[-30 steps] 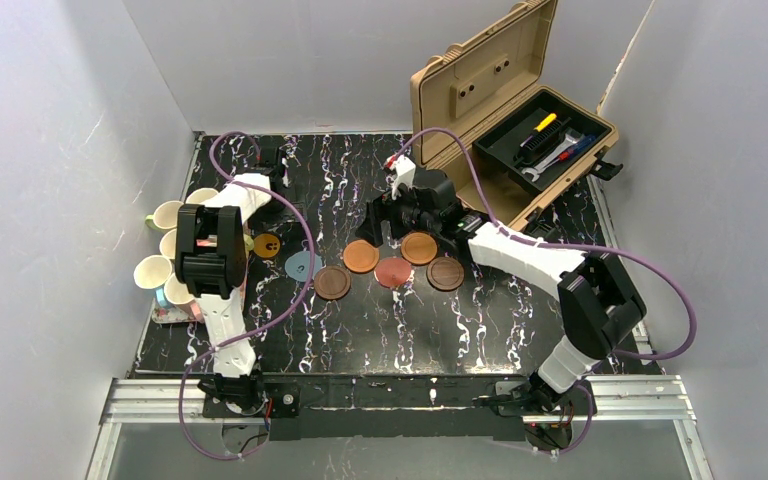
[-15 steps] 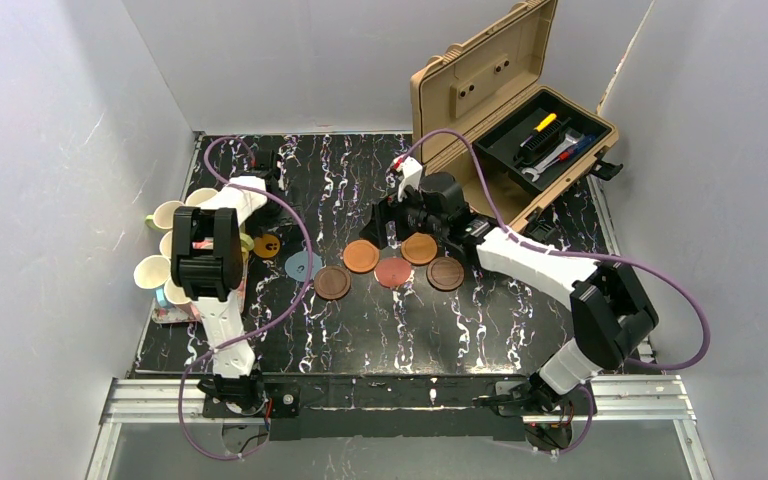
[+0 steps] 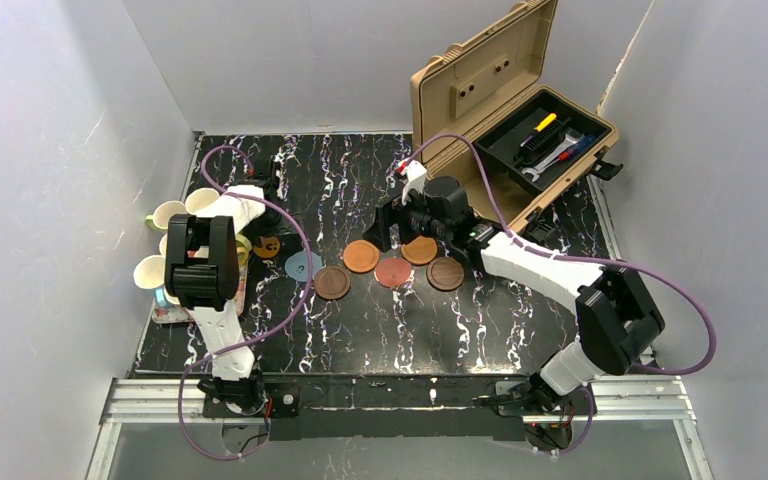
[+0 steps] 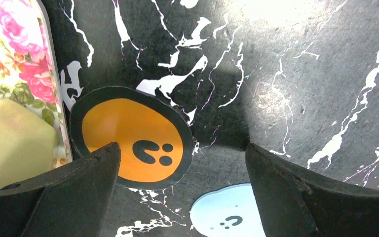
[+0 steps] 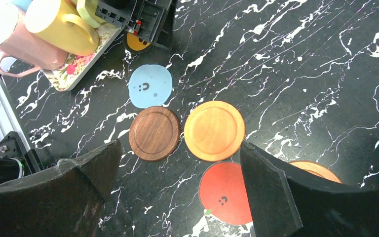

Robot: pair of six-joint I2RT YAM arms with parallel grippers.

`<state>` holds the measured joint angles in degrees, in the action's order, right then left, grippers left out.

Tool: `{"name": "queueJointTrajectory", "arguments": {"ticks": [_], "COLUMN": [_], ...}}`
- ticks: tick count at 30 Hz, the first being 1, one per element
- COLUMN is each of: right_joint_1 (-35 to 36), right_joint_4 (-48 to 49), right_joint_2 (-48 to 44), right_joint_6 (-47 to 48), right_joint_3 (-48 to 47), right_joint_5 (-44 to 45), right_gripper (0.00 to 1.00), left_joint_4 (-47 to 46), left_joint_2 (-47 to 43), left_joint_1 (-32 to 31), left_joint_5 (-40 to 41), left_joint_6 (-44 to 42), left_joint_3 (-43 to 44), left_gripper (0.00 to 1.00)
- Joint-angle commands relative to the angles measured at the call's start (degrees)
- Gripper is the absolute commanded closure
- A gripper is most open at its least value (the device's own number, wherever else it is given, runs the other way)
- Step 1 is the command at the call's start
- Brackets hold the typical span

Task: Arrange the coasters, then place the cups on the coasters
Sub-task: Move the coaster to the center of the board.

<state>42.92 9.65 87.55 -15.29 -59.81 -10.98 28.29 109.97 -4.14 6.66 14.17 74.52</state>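
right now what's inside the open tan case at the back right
A black tray holding a yellow-handled tool, a silver wrench and a blue-handled tool. Anything beneath the tray is covered.

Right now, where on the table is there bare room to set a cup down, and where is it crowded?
Free: the near strip of table between the coasters and the arm bases; also the far patch behind the coasters, left of the toolbox. Crowded: the tray packed with cups, and the coasters' row itself.

A lab test cell: white partition walls [image 3: 60,150], aluminium base rail [image 3: 150,400], open tan toolbox [image 3: 480,80].
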Motion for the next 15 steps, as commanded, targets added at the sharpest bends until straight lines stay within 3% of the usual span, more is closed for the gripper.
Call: {"name": "queueJointTrajectory", "arguments": {"ticks": [1, 9, 15], "right_joint_1": [0.2, 0.2, 0.1], "right_joint_4": [3.5, 3.2, 3.1], "right_joint_2": [-3.6, -5.4, -7.3], "right_joint_6": [-0.2, 0.3, 0.5], "right_joint_3": [1.1, 2.2, 3.1], "right_joint_5": [0.9, 1.7, 2.7], "right_gripper": [0.02, 0.02, 0.02], "left_joint_4": [3.7, 2.9, 2.3], "left_joint_2": [-0.4, -5.5, -8.4], "left_joint_1": [0.4, -0.1, -0.5], "left_joint_5": [-3.9, -4.5, -4.5], "left_joint_6": [2.6, 4.3, 2.1], "left_joint_3": [-4.3, -7.6, -2.9], "left_gripper": [0.05, 0.06, 0.06]}}
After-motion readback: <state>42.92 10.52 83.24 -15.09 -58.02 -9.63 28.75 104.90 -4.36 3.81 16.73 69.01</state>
